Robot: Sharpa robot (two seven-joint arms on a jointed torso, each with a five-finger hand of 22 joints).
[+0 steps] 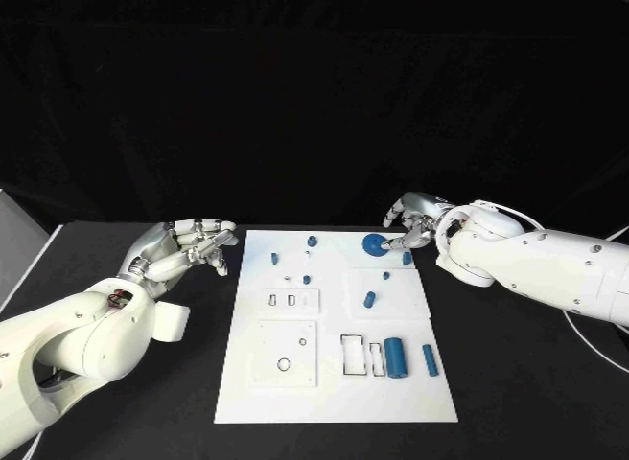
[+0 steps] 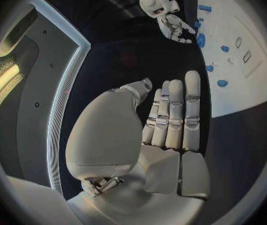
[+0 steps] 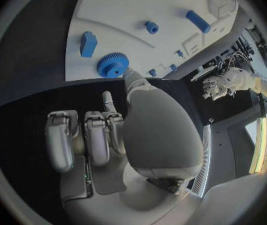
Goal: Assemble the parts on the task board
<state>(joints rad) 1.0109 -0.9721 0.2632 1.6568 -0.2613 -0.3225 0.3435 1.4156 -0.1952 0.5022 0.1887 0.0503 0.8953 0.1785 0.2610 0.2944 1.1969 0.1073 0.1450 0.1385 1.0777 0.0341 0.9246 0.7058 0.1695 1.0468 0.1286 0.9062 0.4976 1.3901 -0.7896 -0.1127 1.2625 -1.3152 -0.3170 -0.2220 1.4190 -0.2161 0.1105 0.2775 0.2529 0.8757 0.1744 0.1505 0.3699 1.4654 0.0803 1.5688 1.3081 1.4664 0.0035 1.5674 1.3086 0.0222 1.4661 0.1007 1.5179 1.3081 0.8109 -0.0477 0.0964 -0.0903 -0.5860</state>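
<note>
The white task board (image 1: 260,402) lies in the middle of the black table. A blue gear (image 1: 376,243) sits at its far right corner. My right hand (image 1: 414,222) hovers over that corner with its fingers curled in; its thumb tip (image 3: 130,76) touches the rim of the gear (image 3: 113,65), and nothing is gripped. My left hand (image 1: 186,246) is beside the board's left edge, fingers (image 2: 174,112) partly bent and empty. A thick blue cylinder (image 1: 395,358), a thinner rod (image 1: 430,359), a blue block (image 1: 370,299) and several small pegs (image 1: 314,239) rest on the board.
Near the board's front are a rectangular slot (image 1: 354,354) and an oval hole (image 1: 285,364). A white box (image 1: 4,251) stands at the table's left edge. A pale cable (image 1: 592,337) runs under my right arm.
</note>
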